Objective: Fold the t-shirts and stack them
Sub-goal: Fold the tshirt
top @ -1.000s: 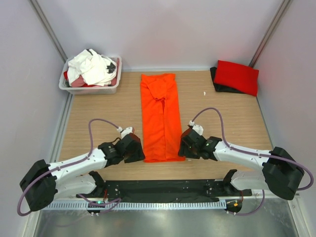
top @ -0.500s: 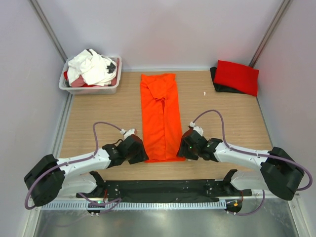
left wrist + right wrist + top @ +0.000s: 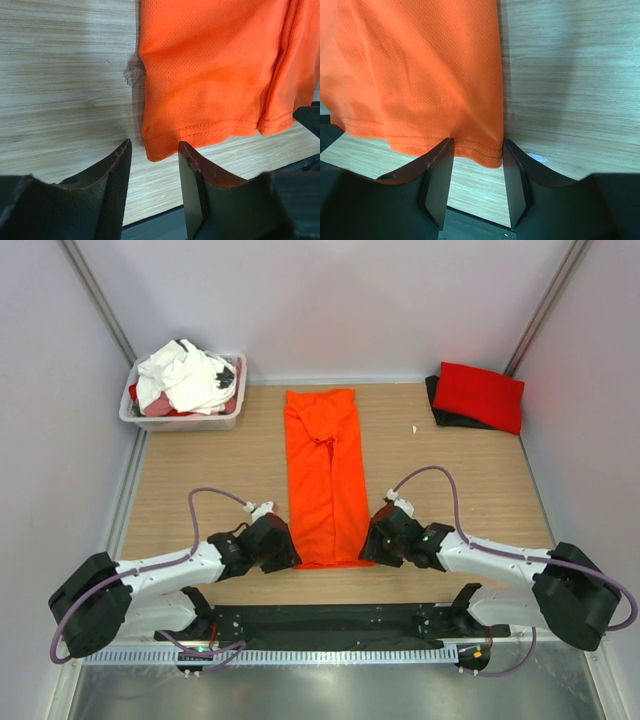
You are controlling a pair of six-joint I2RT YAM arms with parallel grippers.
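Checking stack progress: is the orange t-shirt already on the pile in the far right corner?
No, the orange t-shirt lies as a strip mid-table, apart from the red t-shirt in that corner.

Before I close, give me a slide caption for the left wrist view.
Left gripper open, jaws straddling the hem corner of the orange t-shirt on the wooden table.

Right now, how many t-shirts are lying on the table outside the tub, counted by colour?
Orange t-shirt: 1
Red t-shirt: 1
Black t-shirt: 1
Total: 3
The heap in the white tub is too tangled to count.
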